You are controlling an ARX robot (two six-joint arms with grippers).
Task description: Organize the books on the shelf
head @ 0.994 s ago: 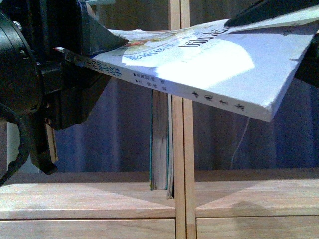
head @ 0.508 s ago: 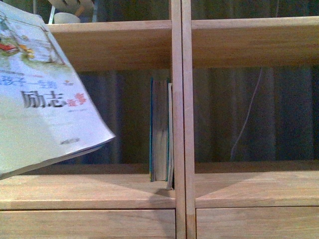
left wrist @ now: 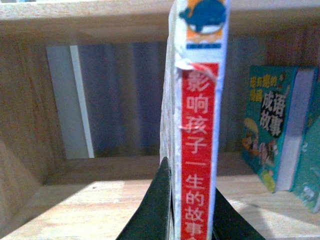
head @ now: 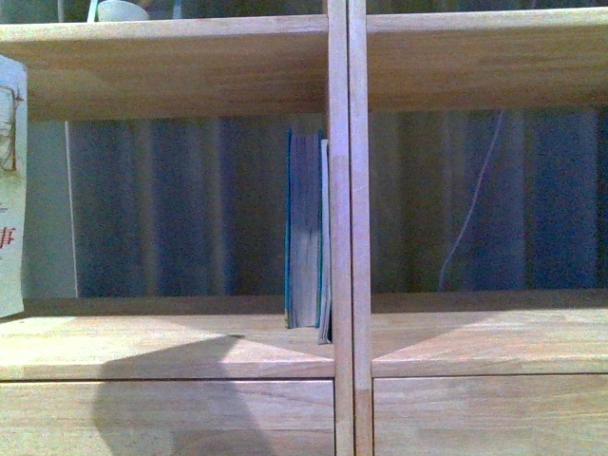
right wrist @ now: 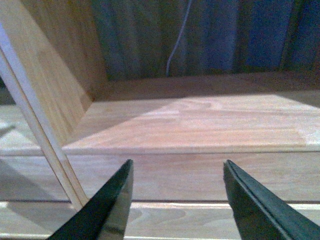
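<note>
My left gripper (left wrist: 190, 200) is shut on the thin pale paperback (left wrist: 198, 150), held upright with its red-tipped spine toward the camera, in front of the shelf's left compartment. A strip of its cover (head: 11, 190) shows at the far left of the front view. Taller blue-teal books (head: 306, 233) stand upright against the centre divider (head: 348, 228) of the light wood shelf (head: 171, 347); the same teal books (left wrist: 272, 125) lean to one side of the paperback. My right gripper (right wrist: 177, 192) is open and holds nothing, facing the right compartment's board (right wrist: 200, 125).
A white cable (head: 470, 218) hangs behind the right compartment, before a dark curtain (head: 180, 204). Drawer fronts (head: 166, 418) lie below the board. A pale bowl-like object (head: 122, 10) sits on the upper shelf board at left.
The paperback has swung out of the front view toward the left, from lying flat across it to showing only a strip at the left edge. Both arms have left that view.
</note>
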